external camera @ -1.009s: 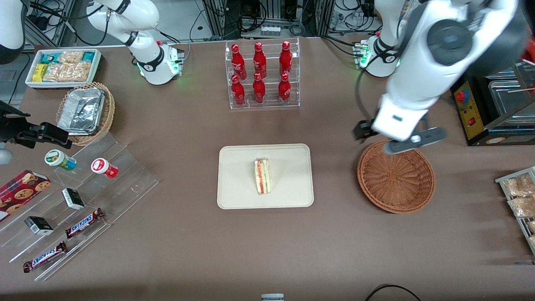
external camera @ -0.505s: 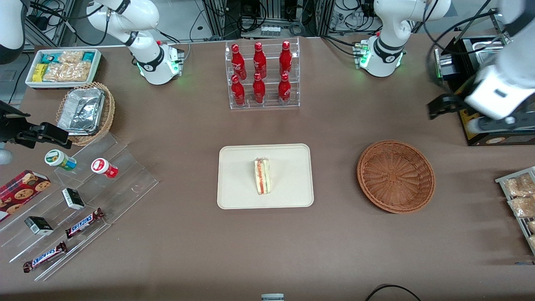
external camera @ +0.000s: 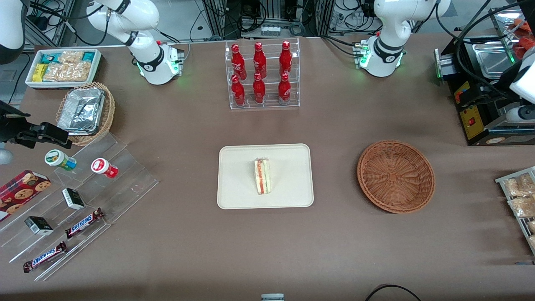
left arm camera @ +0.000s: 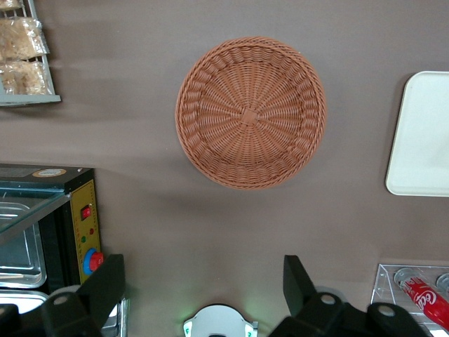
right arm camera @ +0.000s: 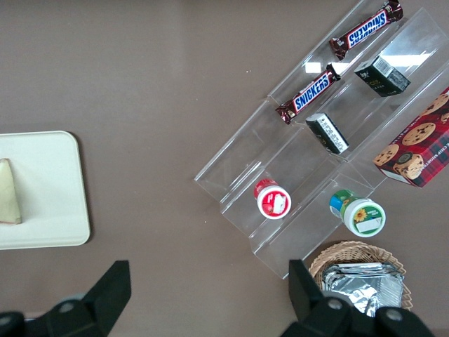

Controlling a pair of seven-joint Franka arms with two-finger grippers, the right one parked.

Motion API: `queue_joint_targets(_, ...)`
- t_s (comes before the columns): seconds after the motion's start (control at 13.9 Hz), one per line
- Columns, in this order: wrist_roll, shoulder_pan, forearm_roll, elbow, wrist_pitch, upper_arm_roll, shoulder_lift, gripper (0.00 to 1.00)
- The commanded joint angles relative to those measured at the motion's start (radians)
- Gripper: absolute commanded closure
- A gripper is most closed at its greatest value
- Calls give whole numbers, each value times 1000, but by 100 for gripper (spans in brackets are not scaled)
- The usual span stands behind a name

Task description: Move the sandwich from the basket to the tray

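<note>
The sandwich (external camera: 262, 176) lies on the cream tray (external camera: 238, 175) near its middle, its red and green cut edge facing up. The reddish-brown wicker basket (external camera: 396, 176) stands beside the tray toward the working arm's end, with nothing in it. In the left wrist view my gripper (left arm camera: 203, 288) hangs open high over bare table, a little farther from the front camera than the basket (left arm camera: 250, 112), and holds nothing. A corner of the tray (left arm camera: 424, 133) shows there too. The right wrist view catches part of the sandwich (right arm camera: 8, 193) on the tray (right arm camera: 42, 189).
A clear rack of red bottles (external camera: 262, 75) stands farther from the front camera than the tray. A black machine (external camera: 489, 104) and a snack rack (external camera: 518, 196) sit at the working arm's end. A tiered acrylic display (external camera: 83, 196), a foil container in a tan basket (external camera: 85, 110) and a white snack bin (external camera: 62, 67) are at the parked arm's end.
The working arm swung from above the basket's rim out toward its own end of the table, over the black machine. Sandwich, tray and basket stayed put.
</note>
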Motion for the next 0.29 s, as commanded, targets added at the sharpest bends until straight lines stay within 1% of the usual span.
queue_joint_targets(0.0,8,20,4,-11,-19,-12,-16,1)
queue_joint_targets(0.14,16,23,-5,45,-28,-12,18,1)
queue_joint_targets(0.22,22,43,-17,58,-45,-12,26,1)
